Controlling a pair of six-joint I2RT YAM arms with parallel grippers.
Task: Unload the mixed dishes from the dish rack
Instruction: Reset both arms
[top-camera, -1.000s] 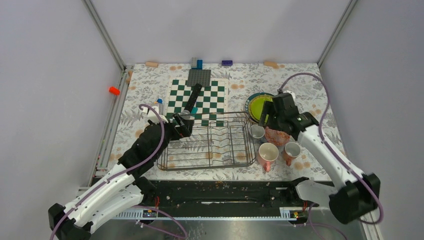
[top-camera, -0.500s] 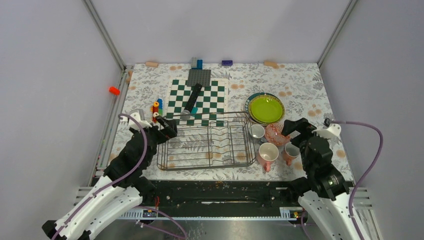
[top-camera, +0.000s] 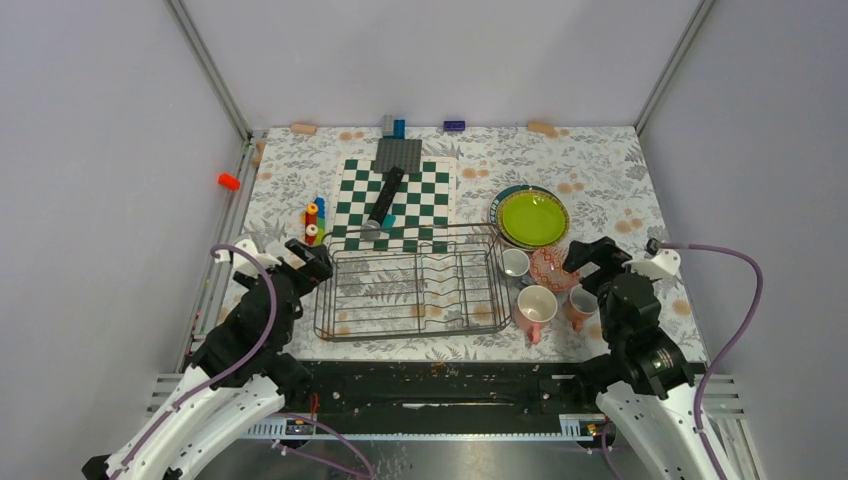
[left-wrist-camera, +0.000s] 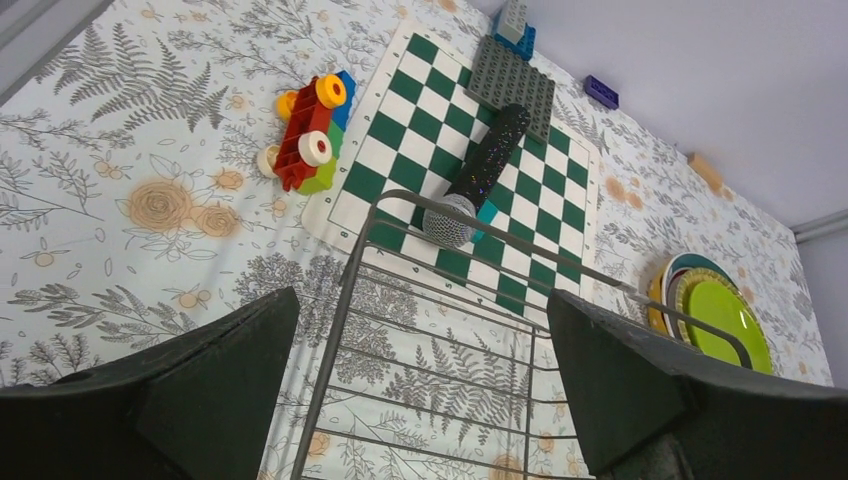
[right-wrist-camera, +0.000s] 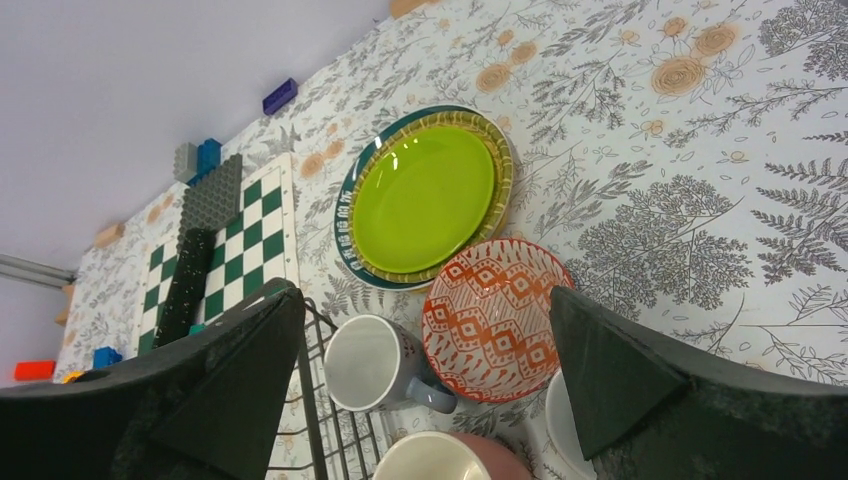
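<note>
The dark wire dish rack (top-camera: 412, 283) stands in the middle of the table with nothing in it. Right of it lie the stacked plates with the lime-green one on top (top-camera: 531, 217), the grey cup (top-camera: 515, 264), the red patterned bowl (top-camera: 552, 269), the large pink mug (top-camera: 535, 309) and the small salmon mug (top-camera: 583, 302). My left gripper (top-camera: 305, 255) is open and empty above the rack's left end (left-wrist-camera: 345, 290). My right gripper (top-camera: 590, 258) is open and empty above the bowl (right-wrist-camera: 495, 320) and cup (right-wrist-camera: 372, 362).
A green-and-white checkered board (top-camera: 396, 200) with a black glittery cylinder (top-camera: 384, 197) lies behind the rack. A colourful toy block stack (top-camera: 313, 217) sits at the board's left. Small blocks line the far edge; a grey baseplate (top-camera: 398, 155) is there too.
Both arms have drawn back toward their bases. The right gripper left the plates and rose to above the bowl; the left gripper moved left off the rack's back corner, uncovering the toy blocks.
</note>
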